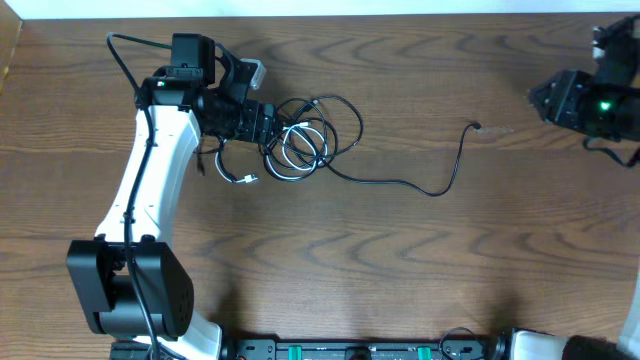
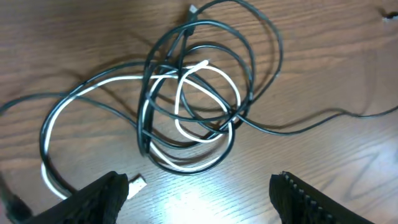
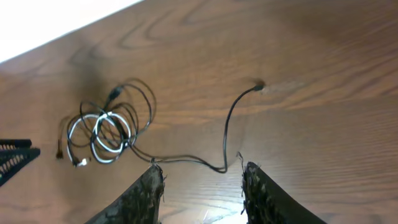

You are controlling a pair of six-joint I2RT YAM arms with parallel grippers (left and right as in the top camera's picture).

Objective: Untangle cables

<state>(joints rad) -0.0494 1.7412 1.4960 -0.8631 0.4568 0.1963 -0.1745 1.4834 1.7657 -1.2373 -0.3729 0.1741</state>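
The thin black cords and one shorter white cord lie as a tangle of overlapping loops on the brown wood-grain desk.

Handling (judgement): the slack curves suggest light, soft, limp cords. Pulling one strand is likely to drag the whole tangle, and the smooth jackets may slip. Take hold at a free end or an outer loop. Two candidates are the long black tail, which runs right from the tangle to a small plug, and the white plug end at the tangle's lower left.

The left pincer sits just left of the tangle, spread wide and holding nothing. The right pincer sits well right of the tangle, parted and empty.

The left wrist view shows the white loops threaded among the black ones, a detail too fine for the overhead view. The overhead and right wrist views show the full tail and its plug, which the left wrist view cuts off.
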